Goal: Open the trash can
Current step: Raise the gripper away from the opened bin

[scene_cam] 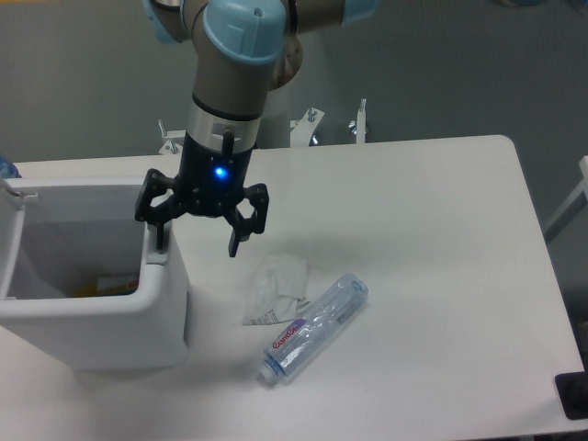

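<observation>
Your claw [199, 225], spread wide and holding nothing, presses the push tab [156, 254] on the rigid, light plastic trash can [101, 317], lid sprung open.

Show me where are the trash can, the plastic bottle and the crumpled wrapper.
trash can [110, 326], fixed camera, front wall of the bin.
plastic bottle [317, 323], fixed camera, middle of its clear body.
crumpled wrapper [276, 287], fixed camera, centre of the wrapper.
</observation>
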You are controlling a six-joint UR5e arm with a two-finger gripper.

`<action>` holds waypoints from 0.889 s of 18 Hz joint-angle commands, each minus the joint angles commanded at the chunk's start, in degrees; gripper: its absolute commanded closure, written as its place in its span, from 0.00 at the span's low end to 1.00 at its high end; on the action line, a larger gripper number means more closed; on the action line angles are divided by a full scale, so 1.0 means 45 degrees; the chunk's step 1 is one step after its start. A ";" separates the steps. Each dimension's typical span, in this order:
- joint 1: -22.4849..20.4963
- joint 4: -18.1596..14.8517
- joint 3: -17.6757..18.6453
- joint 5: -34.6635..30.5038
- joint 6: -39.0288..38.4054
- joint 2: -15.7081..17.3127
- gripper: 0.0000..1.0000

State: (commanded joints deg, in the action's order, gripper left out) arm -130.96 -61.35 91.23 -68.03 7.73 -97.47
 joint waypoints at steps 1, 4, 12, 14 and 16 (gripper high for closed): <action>0.0000 0.0000 -0.0058 0.0000 0.0000 0.0000 0.00; 0.0000 0.0000 -0.0137 0.0000 0.0000 0.0000 0.00; -0.0466 -0.0020 -0.1697 -0.0020 0.0000 -0.0175 0.00; -0.1149 -0.0020 -0.2088 -0.0039 0.0039 -0.0156 0.00; -0.1891 -0.0020 -0.2479 -0.0291 0.0369 -0.0137 0.00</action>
State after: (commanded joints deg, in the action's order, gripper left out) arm -139.47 -61.44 80.08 -69.34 9.39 -98.09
